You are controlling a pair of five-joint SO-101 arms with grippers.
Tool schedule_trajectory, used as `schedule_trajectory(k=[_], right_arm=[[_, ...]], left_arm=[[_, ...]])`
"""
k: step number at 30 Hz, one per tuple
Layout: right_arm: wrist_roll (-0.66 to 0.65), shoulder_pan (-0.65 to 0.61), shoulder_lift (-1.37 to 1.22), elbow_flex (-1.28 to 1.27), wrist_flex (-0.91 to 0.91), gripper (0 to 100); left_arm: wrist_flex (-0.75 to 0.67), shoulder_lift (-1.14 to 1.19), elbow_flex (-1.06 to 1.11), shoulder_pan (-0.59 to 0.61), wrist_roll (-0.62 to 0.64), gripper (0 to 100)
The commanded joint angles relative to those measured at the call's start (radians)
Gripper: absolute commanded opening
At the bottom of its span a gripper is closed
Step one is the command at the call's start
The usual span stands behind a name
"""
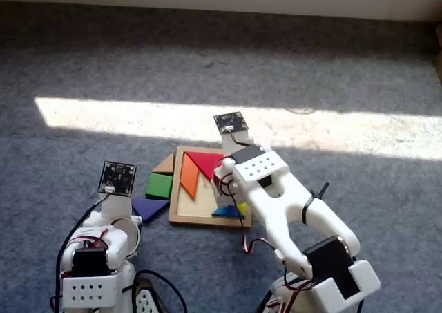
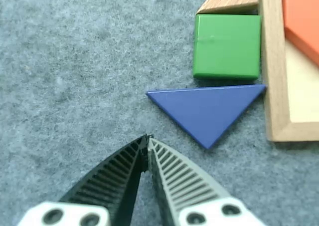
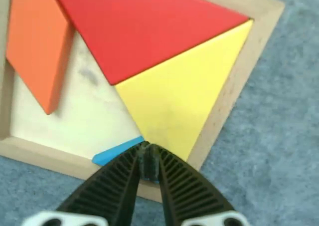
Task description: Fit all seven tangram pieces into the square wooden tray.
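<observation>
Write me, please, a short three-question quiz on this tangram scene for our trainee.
1. True or false: the green square lies inside the wooden tray.
2. Which piece lies nearest the left hand? A) dark blue triangle B) green square C) orange piece
3. How many pieces lie outside the tray?
Key: 1 false; 2 A; 3 three.

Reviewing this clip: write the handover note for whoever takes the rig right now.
Left pincer: shut, over the carpet beside the dark blue triangle.
Right pincer: shut, above the tray near the light blue piece.
Done: red triangle, yellow triangle, orange parallelogram and light blue piece in the tray.
To do: green square, dark blue triangle, wood-coloured triangle outside, beside the tray.
</observation>
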State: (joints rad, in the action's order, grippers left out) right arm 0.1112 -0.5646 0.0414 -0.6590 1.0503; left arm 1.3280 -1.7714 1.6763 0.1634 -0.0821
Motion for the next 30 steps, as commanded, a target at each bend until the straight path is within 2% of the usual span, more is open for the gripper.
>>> schedule_trajectory(k=[1,8,13,30], right_arm=[[-0.133,0.061,-0.007,-0.021,0.059,0.4],[-0.172,0.062,0.068,-0.021,0.122,0.4],[-0.173,0.067,0.291,-0.048,0.122,0.4],[-0.167,0.07,0.921,-0.397,0.114,0.4]], left_arm=[[0.006,-0.045,0.021,0.012,-0.008,1],[0.006,-0.045,0.021,0.012,-0.008,1],[0.006,-0.045,0.021,0.012,-0.008,1],[0.006,-0.045,0.021,0.012,-0.008,1]])
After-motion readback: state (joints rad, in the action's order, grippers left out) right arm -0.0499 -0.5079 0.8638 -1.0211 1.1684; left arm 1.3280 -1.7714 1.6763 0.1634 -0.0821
